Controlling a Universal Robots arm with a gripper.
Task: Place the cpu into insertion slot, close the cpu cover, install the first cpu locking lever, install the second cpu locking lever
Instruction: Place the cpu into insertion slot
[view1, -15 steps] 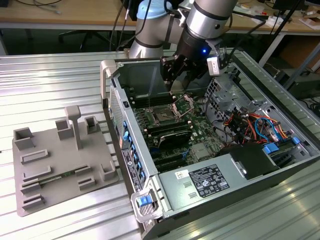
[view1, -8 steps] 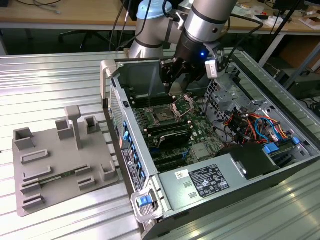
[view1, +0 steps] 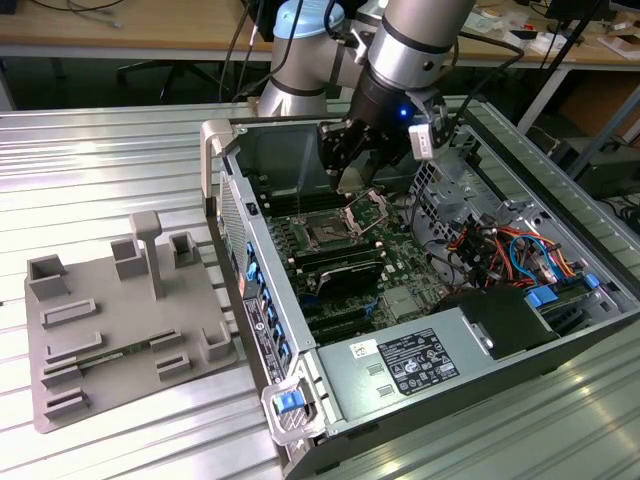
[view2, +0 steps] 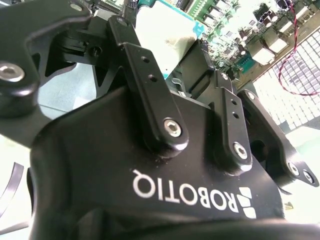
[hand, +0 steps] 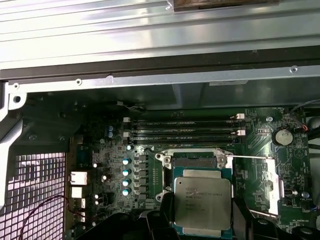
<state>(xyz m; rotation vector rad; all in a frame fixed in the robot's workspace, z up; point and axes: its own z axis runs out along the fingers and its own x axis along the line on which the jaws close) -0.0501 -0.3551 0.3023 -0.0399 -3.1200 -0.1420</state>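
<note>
The cpu (hand: 202, 200), a flat square chip with a silver-grey top, sits between my gripper's (hand: 202, 216) two dark fingers (hand: 161, 220), which are shut on its edges. Behind it lies the insertion slot (hand: 192, 161), a dark socket with a silvery rim on the green board. In the exterior view my gripper (view1: 350, 180) hangs inside the open computer case, a little above the insertion slot (view1: 325, 233) and toward that view's right. The cpu cover (view1: 368, 207) stands tilted open beside the slot. A thin metal locking lever (hand: 250, 158) runs along the socket's edge.
Long black memory slots (hand: 185, 127) lie just beyond the socket. The case's metal walls (view1: 245, 215) ring the board, with a power supply (view1: 410, 365) and coloured cables (view1: 500, 250) inside. A grey fixture plate (view1: 120, 320) rests on the ribbed table at the exterior view's left.
</note>
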